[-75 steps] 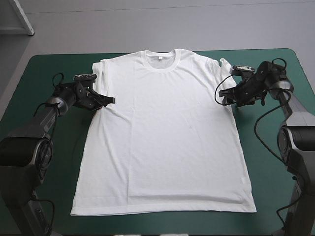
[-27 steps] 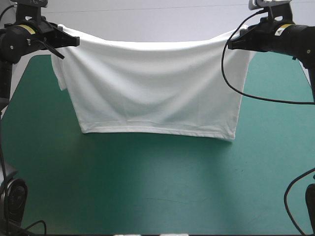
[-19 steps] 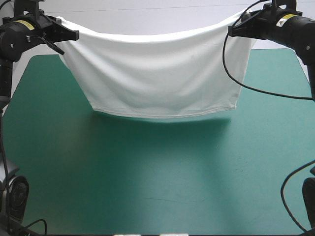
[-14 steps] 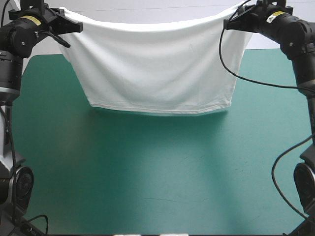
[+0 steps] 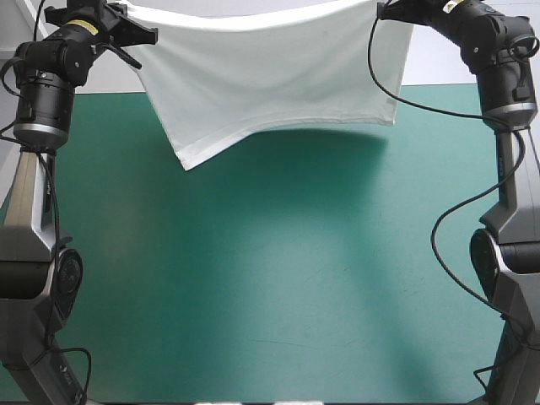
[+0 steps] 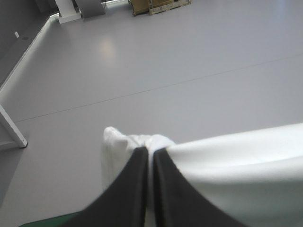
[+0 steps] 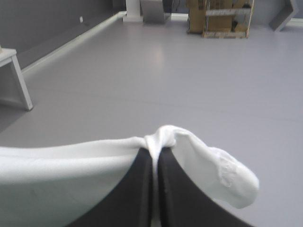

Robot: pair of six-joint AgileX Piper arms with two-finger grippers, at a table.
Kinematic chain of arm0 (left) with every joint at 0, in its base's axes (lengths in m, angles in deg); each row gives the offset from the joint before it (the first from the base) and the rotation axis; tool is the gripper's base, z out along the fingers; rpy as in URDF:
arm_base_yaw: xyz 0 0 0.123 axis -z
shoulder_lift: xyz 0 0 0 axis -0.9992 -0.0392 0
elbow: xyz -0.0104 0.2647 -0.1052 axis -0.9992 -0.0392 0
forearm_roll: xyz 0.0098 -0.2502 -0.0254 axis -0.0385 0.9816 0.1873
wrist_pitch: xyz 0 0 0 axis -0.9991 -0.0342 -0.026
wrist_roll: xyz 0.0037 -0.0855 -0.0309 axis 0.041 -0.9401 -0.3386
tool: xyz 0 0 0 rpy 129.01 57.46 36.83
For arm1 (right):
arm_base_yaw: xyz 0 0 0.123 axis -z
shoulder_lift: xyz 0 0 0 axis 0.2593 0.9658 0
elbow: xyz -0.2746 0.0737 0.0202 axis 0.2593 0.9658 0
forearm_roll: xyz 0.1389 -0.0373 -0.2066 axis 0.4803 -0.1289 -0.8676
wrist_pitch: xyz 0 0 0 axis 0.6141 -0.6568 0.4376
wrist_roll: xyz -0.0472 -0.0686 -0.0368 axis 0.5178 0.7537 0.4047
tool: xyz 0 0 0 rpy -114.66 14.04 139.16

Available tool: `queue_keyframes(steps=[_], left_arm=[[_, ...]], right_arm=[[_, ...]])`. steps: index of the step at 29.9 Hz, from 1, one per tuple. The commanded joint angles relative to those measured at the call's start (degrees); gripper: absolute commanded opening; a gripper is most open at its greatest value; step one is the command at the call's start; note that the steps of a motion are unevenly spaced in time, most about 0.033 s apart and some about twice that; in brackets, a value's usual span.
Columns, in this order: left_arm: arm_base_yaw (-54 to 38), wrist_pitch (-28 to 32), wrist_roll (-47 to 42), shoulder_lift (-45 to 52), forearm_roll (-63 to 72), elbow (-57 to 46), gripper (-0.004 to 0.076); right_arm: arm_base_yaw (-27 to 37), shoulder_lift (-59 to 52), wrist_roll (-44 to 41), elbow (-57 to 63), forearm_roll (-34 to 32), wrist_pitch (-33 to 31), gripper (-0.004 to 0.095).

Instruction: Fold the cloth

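The white T-shirt [image 5: 270, 72] hangs stretched in the air between both raised arms, above the far part of the teal-green table [image 5: 270, 278]. Its lower hem swings, one corner drooping on the left side. My left gripper [image 5: 142, 34] is shut on the T-shirt at its upper left corner. My right gripper [image 5: 386, 12] is shut on the upper right corner. In the left wrist view the black fingers [image 6: 135, 189] meet with white cloth [image 6: 227, 161] pinched between them. In the right wrist view the fingers [image 7: 142, 189] pinch a bunched sleeve [image 7: 208, 170] the same way.
Nothing else lies on the table. Both wrist views look level across a grey floor beyond the table.
Earlier the T-shirt lay flat on the table. Both grippers have lifted it by its upper corners and carried it higher and farther back; its hem has left the table and swings.
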Motion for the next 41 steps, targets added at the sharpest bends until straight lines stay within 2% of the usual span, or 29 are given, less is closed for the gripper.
queue_keyframes(steps=[1,6,8,13,17,23,29,34,38,41], left_arm=[[0.1,-1.5,2.0,2.3,0.3,2.4,0.0021],[0.1,-13.7,2.1,0.9,0.9,2.4,0.0021],[0.1,-21.0,2.1,0.3,1.4,2.3,0.0021],[0.1,-36.7,2.1,-0.1,3.2,-1.3,0.0021],[0.1,-36.9,1.9,4.0,5.7,-11.4,0.0021],[0.2,-36.7,2.1,15.7,8.1,-35.1,0.0021],[0.2,-31.6,1.9,28.2,8.3,-59.6,0.0019],[0.2,-31.3,2.1,34.4,7.9,-71.5,0.0019],[0.2,-28.4,3.7,35.7,7.7,-76.9,0.0020],[0.2,-28.2,5.7,35.7,7.9,-78.3,0.0045]], right_arm=[[2.0,-2.4,-0.3,-2.1,0.3,-7.6,-0.0017],[3.1,-1.2,-0.7,-0.2,0.4,-22.3,-0.0017],[3.1,-1.0,-1.7,1.6,0.5,-27.0,-0.0017],[3.0,-4.1,-4.0,13.4,2.4,-27.8,-0.0017],[2.3,-11.0,-2.4,29.3,2.2,-27.8,-0.0017],[1.3,-23.5,-1.4,54.1,-2.8,-27.7,-0.0017],[1.3,-33.3,-0.7,71.7,-3.5,-27.7,-0.0017],[1.3,-38.5,-0.7,80.9,-4.8,-27.7,-0.0017],[1.3,-40.2,-0.3,85.3,-4.7,-27.0,-0.0010],[1.3,-40.3,0.5,87.2,-4.0,-25.2,0.0070]])
